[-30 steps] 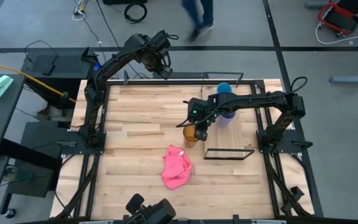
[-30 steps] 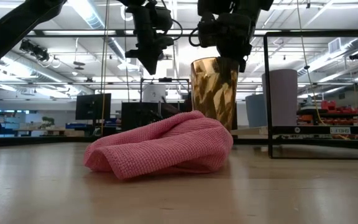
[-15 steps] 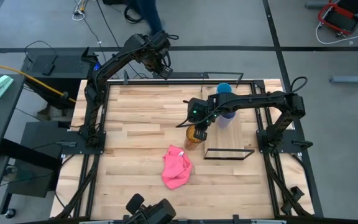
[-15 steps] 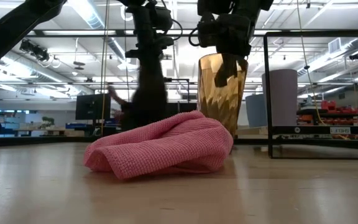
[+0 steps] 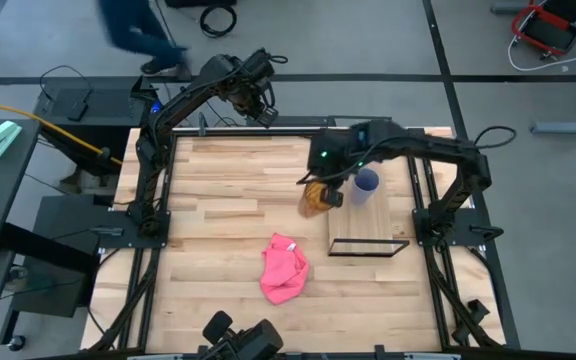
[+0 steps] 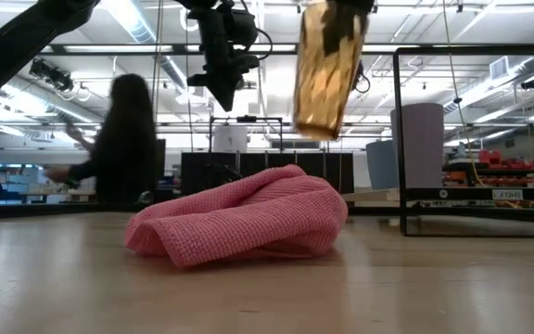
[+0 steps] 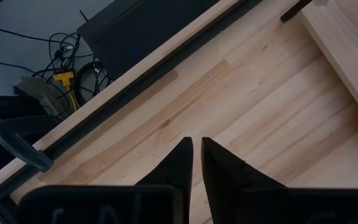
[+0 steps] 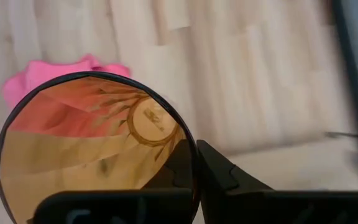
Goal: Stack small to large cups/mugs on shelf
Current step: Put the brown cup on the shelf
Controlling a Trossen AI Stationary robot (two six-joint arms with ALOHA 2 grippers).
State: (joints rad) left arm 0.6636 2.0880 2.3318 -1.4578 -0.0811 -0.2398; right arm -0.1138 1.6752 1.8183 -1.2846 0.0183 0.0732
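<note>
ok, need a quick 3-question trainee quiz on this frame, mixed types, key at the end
1. True or false: the amber cup rests on the table.
2. Which gripper grips the amber cup?
A. left gripper
B. right gripper
C. neither
3. Fill in: the pink cloth lies on the ____, not on the shelf.

Key:
1. False. In the low view the cup hangs in the air, above the cloth.
2. B. The right wrist view shows its fingers pinching the cup's rim; the left gripper waits shut over the table's far edge.
3. table
</note>
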